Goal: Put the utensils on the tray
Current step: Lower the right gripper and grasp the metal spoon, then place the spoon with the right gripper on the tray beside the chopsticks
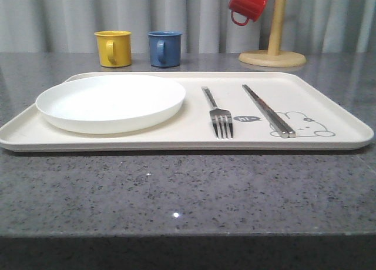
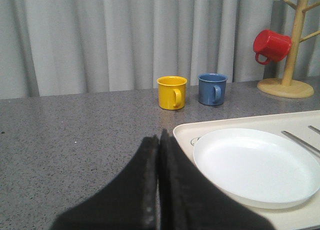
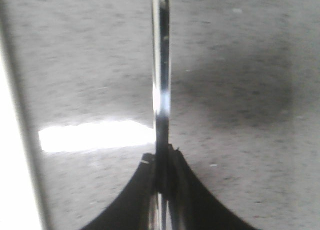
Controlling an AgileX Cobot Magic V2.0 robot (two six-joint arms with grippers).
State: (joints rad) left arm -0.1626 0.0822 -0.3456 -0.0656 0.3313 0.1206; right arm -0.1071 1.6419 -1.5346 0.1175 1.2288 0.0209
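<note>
The cream tray (image 1: 188, 142) lies across the grey table. On it rest a white plate (image 1: 111, 102) at the left, a silver fork (image 1: 218, 117) in the middle and a pair of metal chopsticks (image 1: 267, 110) by the rabbit drawing. My left gripper (image 2: 159, 137) is shut and empty, hovering by the tray's corner (image 2: 186, 131) beside the plate (image 2: 255, 165). My right gripper (image 3: 162, 152) is shut on the slim shiny handle of a metal utensil (image 3: 161, 64), held over the bare grey tabletop. The handle's far end runs out of view.
A yellow mug (image 1: 113, 48) and a blue mug (image 1: 164, 48) stand behind the tray. A red mug (image 1: 248, 4) hangs on a wooden mug tree (image 1: 275, 40) at the back right. Bare table lies in front of the tray.
</note>
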